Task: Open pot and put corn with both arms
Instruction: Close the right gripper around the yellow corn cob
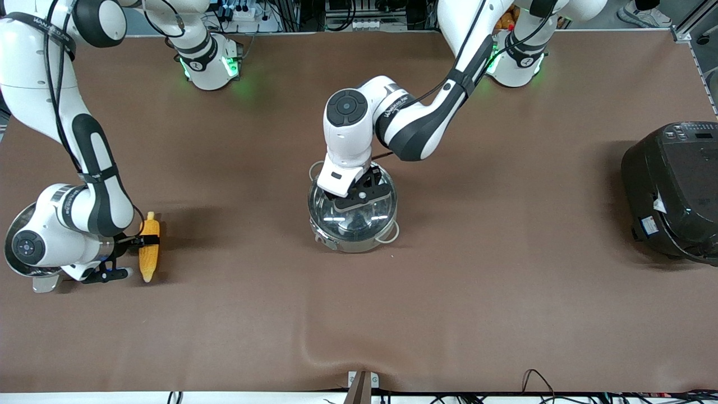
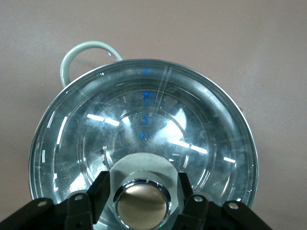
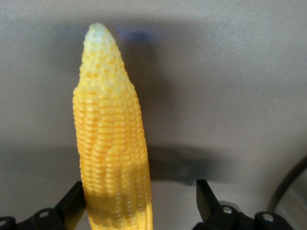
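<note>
The steel pot [image 1: 359,240] stands mid-table with its glass lid [image 1: 364,216] seated on it. My left gripper [image 1: 362,195] is down on the lid, and its fingers are closing around the collar of the tan knob [image 2: 142,205]. In the left wrist view the gripper [image 2: 144,186] straddles the knob, and the lid [image 2: 144,120] and one wire loop handle [image 2: 81,53] show. The corn [image 1: 149,249] lies on the table toward the right arm's end. My right gripper [image 1: 147,241] is open around it. In the right wrist view the corn [image 3: 112,143] rests against one finger [image 3: 74,203], with a gap to the other finger.
A steel steamer pot [image 1: 14,238] sits partly hidden under the right arm's wrist, beside the corn. A big black cooker [image 1: 673,191] stands at the left arm's end of the table. The brown table cover [image 1: 505,314] is bare nearer the front camera.
</note>
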Robot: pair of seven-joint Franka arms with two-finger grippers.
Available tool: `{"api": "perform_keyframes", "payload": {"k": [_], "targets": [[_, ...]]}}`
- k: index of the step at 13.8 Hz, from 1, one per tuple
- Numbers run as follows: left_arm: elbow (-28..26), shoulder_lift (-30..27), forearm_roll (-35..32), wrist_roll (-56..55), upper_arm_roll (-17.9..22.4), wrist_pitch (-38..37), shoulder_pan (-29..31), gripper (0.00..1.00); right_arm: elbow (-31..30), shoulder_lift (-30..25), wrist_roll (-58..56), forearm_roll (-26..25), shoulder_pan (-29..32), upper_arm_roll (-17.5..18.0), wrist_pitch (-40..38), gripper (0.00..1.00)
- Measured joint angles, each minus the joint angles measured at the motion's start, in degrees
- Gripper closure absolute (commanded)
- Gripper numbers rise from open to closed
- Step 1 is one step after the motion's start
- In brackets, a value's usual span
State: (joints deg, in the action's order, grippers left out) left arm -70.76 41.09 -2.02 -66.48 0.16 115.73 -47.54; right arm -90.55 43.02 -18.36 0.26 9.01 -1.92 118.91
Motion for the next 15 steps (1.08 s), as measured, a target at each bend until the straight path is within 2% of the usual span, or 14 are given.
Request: {"api": "perform_keyframes", "payload": {"k": [1,3,5,6,7,8,9,15], "targets": [[0.0,0.04,0.0,0.0,-0.01,0.0,-0.16,0.39,-0.05,0.24,-0.04,0.0,0.0,0.04,0.0,1.0],[0.0,0.12,0.0,0.0,-0.05,0.0,-0.5,0.4,-0.05,0.63,-0.1,0.0,-0.04,0.12,0.0,1.0],[0.0,0.24,0.0,0.0,-0.05,-0.01,-0.74,0.47,0.07,0.65,-0.39,-0.05,-0.03,0.05,0.02,1.0],[-0.01,0.28,0.0,0.0,-0.03,-0.16,-0.75,0.58,0.07,0.65,-0.51,-0.05,-0.04,0.05,0.01,1.0],[-0.02,0.29,0.0,0.0,-0.01,-0.26,-0.75,0.74,0.07,0.65,-0.62,-0.05,-0.04,0.05,0.01,1.0],[-0.02,0.3,0.0,0.0,-0.02,-0.29,-0.77,0.95,0.07,0.65,-0.72,-0.05,-0.05,0.05,0.01,1.0],[-0.01,0.29,0.0,0.0,-0.02,-0.34,-0.78,1.0,0.08,0.65,-0.87,-0.05,-0.06,0.05,0.01,1.0],[0.45,-0.46,0.0,0.0,0.03,-0.85,-0.62,1.0,0.12,0.65,-1.18,-0.05,-0.17,0.1,0.01,1.0]]}}
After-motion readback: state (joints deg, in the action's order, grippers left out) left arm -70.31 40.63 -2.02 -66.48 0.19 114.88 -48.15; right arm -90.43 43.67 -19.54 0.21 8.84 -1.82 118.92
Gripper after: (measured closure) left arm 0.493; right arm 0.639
